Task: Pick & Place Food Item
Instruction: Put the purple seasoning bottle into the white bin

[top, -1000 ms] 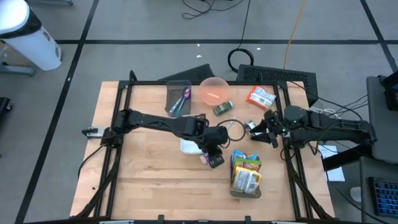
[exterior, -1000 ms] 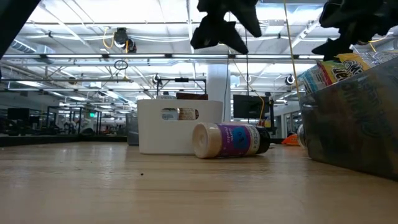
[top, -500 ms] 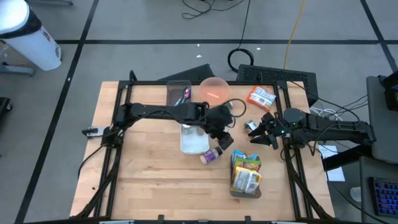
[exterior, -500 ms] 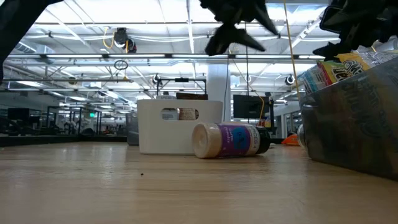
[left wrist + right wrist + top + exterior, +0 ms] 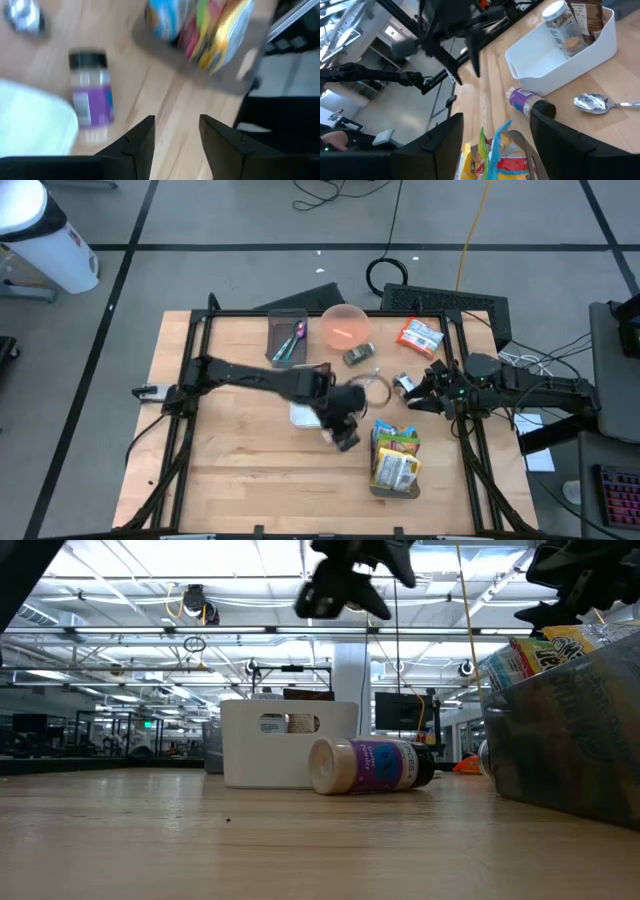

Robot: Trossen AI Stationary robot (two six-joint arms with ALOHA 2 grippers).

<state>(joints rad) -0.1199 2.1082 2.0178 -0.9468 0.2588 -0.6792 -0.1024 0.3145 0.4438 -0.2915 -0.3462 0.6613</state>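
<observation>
The left tool [image 5: 345,438] hovers part-open and empty over the spice bottle [image 5: 370,765] mid-worktop. The bottle looks light, rigid and slick; grip across its body.

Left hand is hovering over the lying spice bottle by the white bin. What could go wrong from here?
1. The bottle lies on its side, so it could roll away when the open left hand closes on it.
2. It rests close to the white bin; a finger may catch the bin's wall while descending.
3. The snack box sits close by and could be bumped.
</observation>
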